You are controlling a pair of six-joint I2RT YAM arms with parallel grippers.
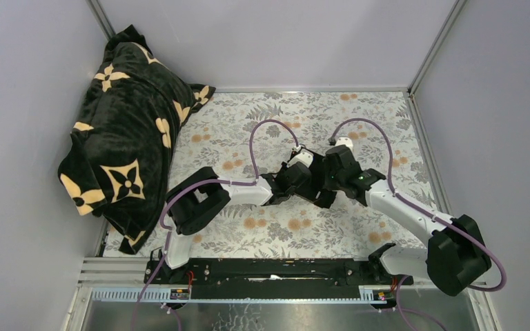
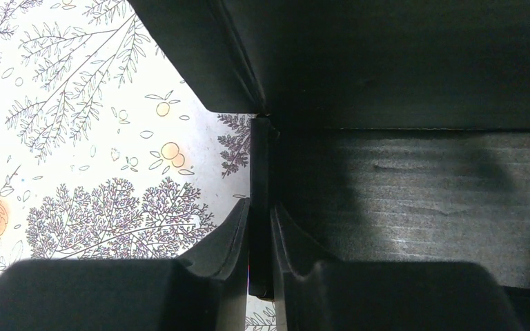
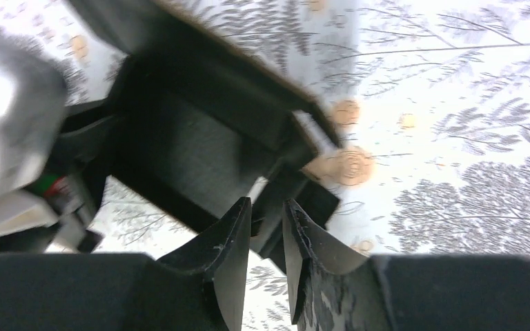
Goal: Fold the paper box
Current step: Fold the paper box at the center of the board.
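1. Black plush blanket (image 1: 128, 138) is heaped at the far left. The paper box (image 2: 414, 172) is well to its right, between the two arms.
2. The left gripper (image 2: 260, 204), on the blanket side, is pinched narrow on a thin upright wall of the box.
3. The box looks half-formed. Its inside faces the left wrist, and I'd judge its long panel runs away from the blanket.
4. The right gripper (image 3: 266, 207), farthest from the blanket, shows a narrow gap at a flap. I cannot tell whether it grips.
5. Next, I reckon, that flap needs tucking in against a steady left pinch.
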